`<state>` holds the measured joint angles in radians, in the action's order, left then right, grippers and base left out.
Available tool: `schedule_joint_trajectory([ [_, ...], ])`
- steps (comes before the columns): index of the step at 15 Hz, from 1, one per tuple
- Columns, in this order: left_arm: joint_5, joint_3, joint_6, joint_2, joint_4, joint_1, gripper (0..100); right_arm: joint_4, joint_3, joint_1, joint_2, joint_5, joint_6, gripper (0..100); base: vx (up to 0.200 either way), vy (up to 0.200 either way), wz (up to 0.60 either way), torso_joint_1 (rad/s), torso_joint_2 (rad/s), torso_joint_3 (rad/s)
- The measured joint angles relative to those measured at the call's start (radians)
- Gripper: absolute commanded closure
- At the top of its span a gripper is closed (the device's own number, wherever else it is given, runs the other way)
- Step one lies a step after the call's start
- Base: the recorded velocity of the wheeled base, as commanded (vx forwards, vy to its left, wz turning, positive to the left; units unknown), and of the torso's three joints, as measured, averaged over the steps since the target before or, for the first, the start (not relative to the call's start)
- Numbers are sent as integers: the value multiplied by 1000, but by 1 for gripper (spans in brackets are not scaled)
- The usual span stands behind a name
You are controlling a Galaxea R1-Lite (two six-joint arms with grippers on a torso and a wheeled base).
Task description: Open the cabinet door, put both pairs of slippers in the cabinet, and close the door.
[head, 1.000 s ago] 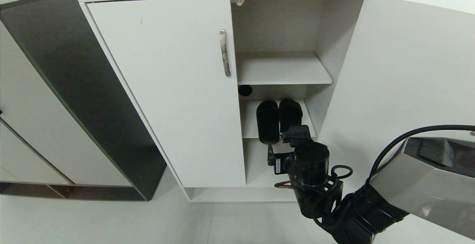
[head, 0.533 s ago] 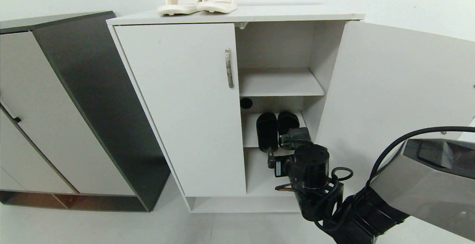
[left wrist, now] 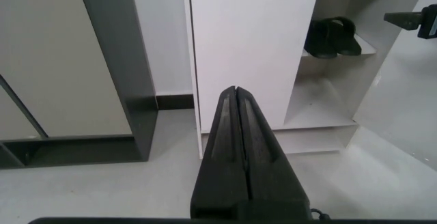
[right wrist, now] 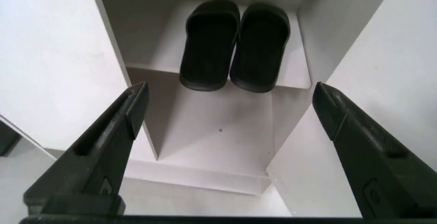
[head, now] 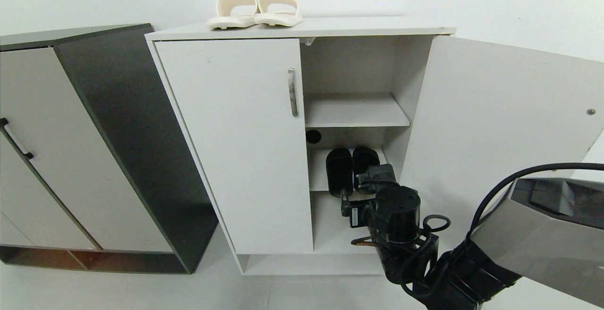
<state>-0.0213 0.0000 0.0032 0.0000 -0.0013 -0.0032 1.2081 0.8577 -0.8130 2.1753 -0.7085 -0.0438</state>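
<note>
White wall and pale floor (head: pixel 118 291) are seen behind and beneath the white cabinet (head: pixel 302 27). The right gripper (right wrist: pixel 230 98) is held with its jaws wide apart and nothing between them, just in front of the lower shelf, where the black slippers (right wrist: pixel 235 43) lie side by side, toes inward. The left gripper (left wrist: pixel 235 98) is kept low near the floor, before the closed left door (head: pixel 236 145), with its jaws pressed together on nothing.

Over the last second the whole head view has shifted: the cabinet is now shown smaller and lower, and the cream slippers (head: pixel 255 10) on its top are brought fully into sight. This is taken as a camera move; the black pair has not stirred on its shelf. One pair is therefore judged stowed and released, the second still to be fetched, the door still to be shut.

The upper shelf (head: pixel 354 110) is left bare. The open right door (head: pixel 495 121) stands close beside the right arm and may be struck when the arm is raised. A dark cabinet (head: pixel 127 135) is set just beside, on the robot's left.
</note>
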Motion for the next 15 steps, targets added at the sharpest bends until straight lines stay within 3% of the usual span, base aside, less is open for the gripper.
schedule_joint_trajectory([
  [1, 0, 0, 0, 0, 0, 0, 100, 1, -1, 0, 0, 0, 0, 0, 0, 0, 0, 0, 0, 0],
  [15, -3, 0, 3, 0, 0, 0, 100, 20, -26, 1, -3, 19, 15, 0, 0, 200, 0, 3, 3, 1],
])
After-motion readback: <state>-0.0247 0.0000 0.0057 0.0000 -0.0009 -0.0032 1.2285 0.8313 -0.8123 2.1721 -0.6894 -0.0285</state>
